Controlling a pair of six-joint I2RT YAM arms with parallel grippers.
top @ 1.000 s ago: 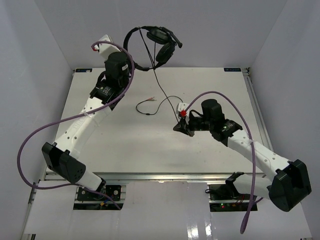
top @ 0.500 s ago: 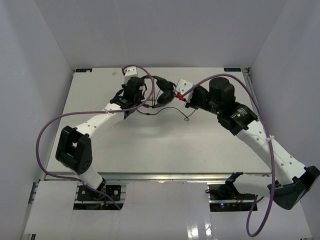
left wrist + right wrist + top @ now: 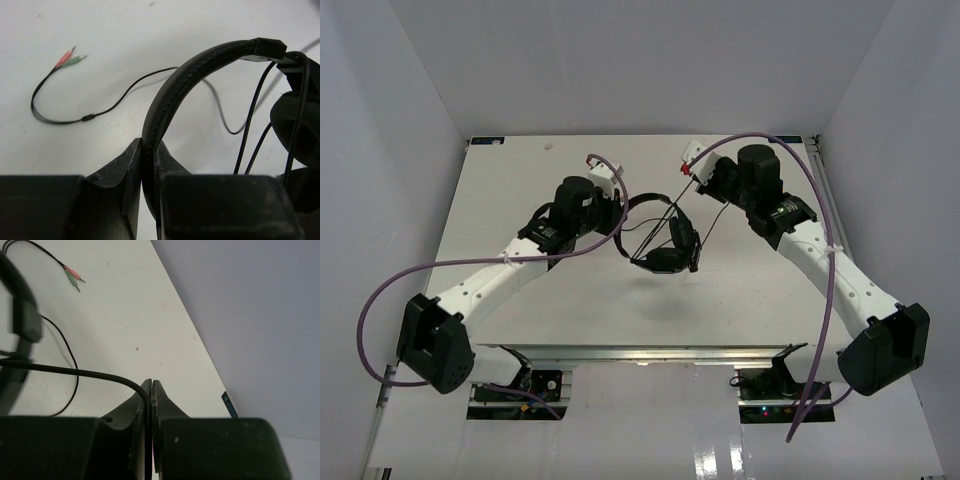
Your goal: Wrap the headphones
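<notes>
Headphones nearer (earcups partly off-frame)

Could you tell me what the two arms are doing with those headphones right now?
The left gripper is clamped on the headband of the black headphones, holding them well above the table. The right gripper is pinched shut on their thin cord. The cord's far end, with pink and green plugs, lies loose on the table, so the wrap is not yet done.
</notes>
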